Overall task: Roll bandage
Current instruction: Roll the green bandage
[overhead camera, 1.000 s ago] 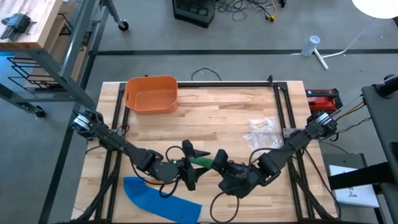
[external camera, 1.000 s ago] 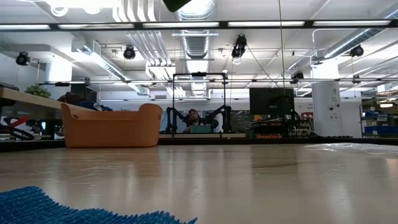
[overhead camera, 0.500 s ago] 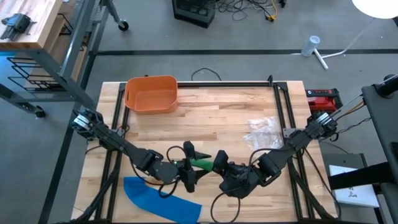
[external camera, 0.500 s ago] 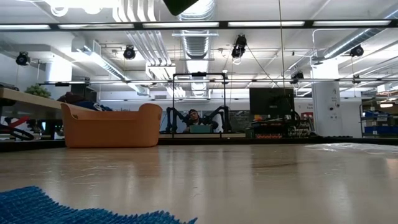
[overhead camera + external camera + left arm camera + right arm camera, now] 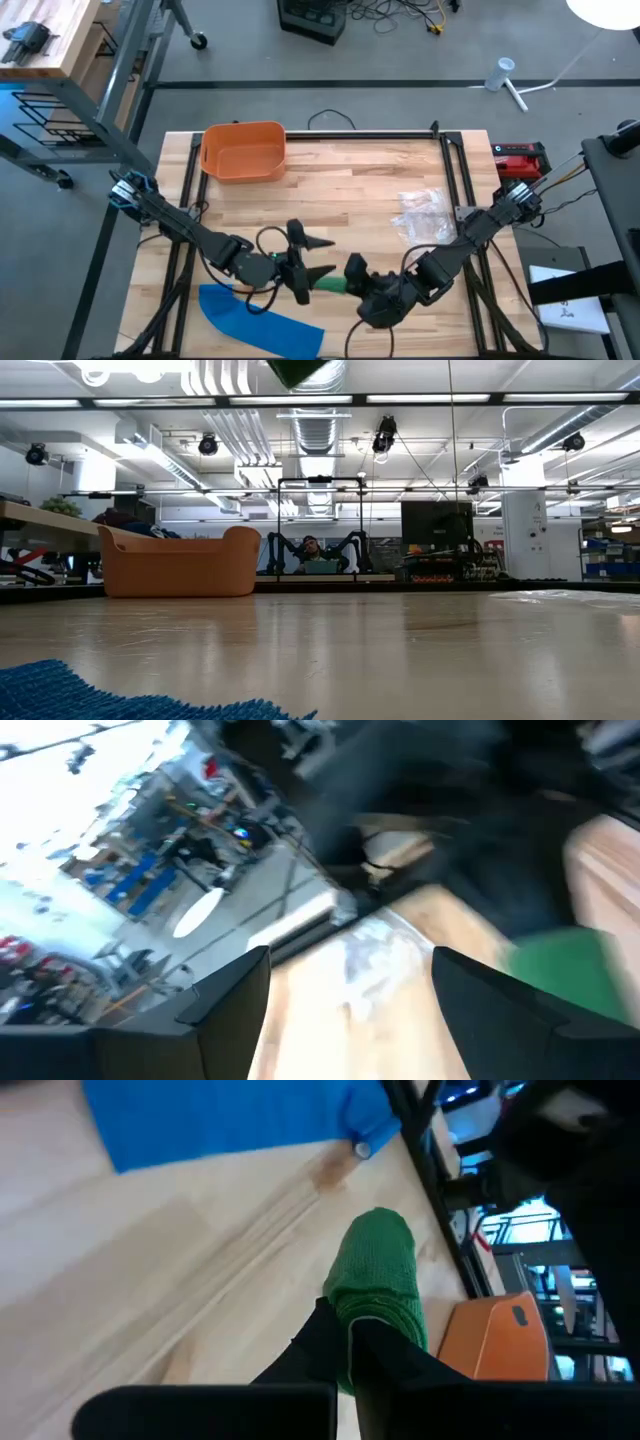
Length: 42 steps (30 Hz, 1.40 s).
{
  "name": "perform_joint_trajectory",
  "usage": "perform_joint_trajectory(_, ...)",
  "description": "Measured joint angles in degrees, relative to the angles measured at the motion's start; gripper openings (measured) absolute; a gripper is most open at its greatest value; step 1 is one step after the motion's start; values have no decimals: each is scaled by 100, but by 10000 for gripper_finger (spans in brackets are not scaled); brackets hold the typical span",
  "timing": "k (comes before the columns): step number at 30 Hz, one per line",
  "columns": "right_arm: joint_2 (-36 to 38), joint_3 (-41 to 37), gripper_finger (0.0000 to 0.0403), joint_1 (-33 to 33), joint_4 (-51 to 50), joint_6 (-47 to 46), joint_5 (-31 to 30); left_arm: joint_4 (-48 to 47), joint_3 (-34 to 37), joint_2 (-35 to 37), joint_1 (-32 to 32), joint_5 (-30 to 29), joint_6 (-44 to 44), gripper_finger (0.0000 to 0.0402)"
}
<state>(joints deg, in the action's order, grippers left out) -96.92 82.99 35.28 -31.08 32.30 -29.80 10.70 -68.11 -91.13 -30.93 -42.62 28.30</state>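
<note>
While pinched, knitted green bandage, soft roll

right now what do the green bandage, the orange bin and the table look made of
Bandage: soft knitted fabric, judging by its ribbed, fuzzy weave. Bin: probably moulded plastic, smooth matte orange with rounded walls. Table: wood, pale planks with visible grain and seams, slightly glossy.

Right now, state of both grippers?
Left gripper: open, holding nothing, beside the green bandage.
Right gripper: shut on the green bandage.
</note>
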Motion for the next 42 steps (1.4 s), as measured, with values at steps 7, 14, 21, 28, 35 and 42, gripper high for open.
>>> perform_joint_trajectory(7,98,8,3,-13,329,-1833,-239,-187,21,127,-238,-36,17,254)
perform_joint_trajectory(14,867,8,3,51,264,-3713,-443,-491,21,582,-855,-203,34,260)
perform_joint_trajectory(21,1728,18,3,159,384,-5299,-134,-352,63,460,-1131,153,882,263)
perform_joint_trajectory(28,1808,19,3,175,220,-6658,447,405,71,-51,-1153,-44,3192,245)
perform_joint_trajectory(35,1584,19,3,200,175,-6263,1249,1103,74,-129,-1153,-15,3038,230)
perform_joint_trajectory(42,1450,19,3,198,553,-5525,1438,1122,91,-127,-1136,12,2854,211)
